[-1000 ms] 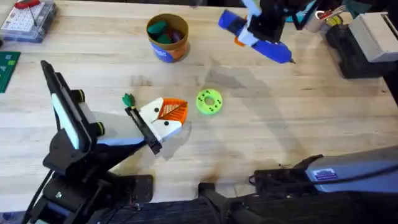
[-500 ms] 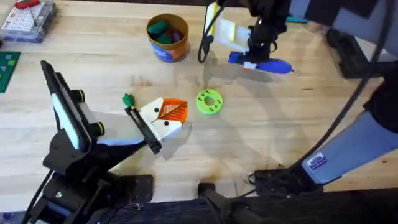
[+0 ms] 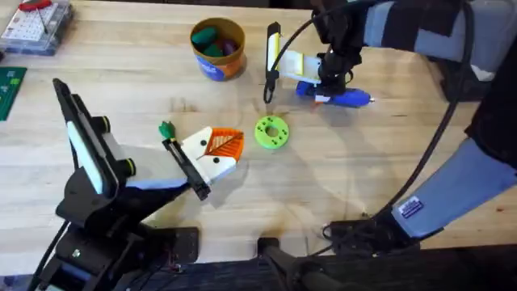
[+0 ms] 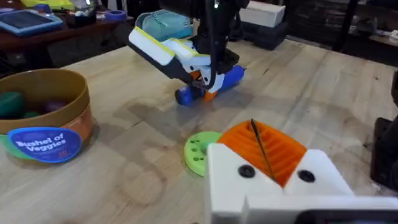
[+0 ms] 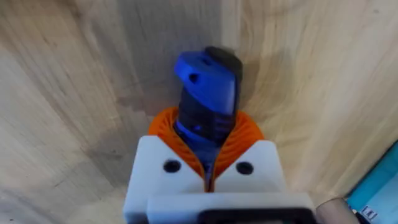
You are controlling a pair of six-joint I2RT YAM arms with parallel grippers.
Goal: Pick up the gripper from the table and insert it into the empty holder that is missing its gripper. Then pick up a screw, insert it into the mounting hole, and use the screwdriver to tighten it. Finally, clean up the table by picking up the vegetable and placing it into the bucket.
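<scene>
My right gripper (image 3: 327, 81) reaches across to the far middle and is shut on the blue screwdriver (image 3: 343, 98), which lies low and nearly level by the tabletop. In the right wrist view the orange pads clamp the screwdriver's (image 5: 208, 93) barrel. My left gripper (image 3: 218, 148) rests near the table's centre, its white fingers and orange pads pressed together against the black rail holder (image 3: 184, 166). The left wrist view has the pads (image 4: 273, 146) meeting at a thin dark seam. The brown bucket (image 3: 216, 66) stands at the back with green and purple vegetables (image 3: 212, 36) inside.
A lime-green disc with holes (image 3: 271, 132) lies between the two grippers. A clear parts box (image 3: 36, 24) and a green board (image 3: 10, 87) sit at the far left. Black equipment (image 3: 468, 69) occupies the back right corner.
The right arm has come down and slightly toward the middle with the screwdriver, from high above the table to just at its surface. The left arm has stayed still.
</scene>
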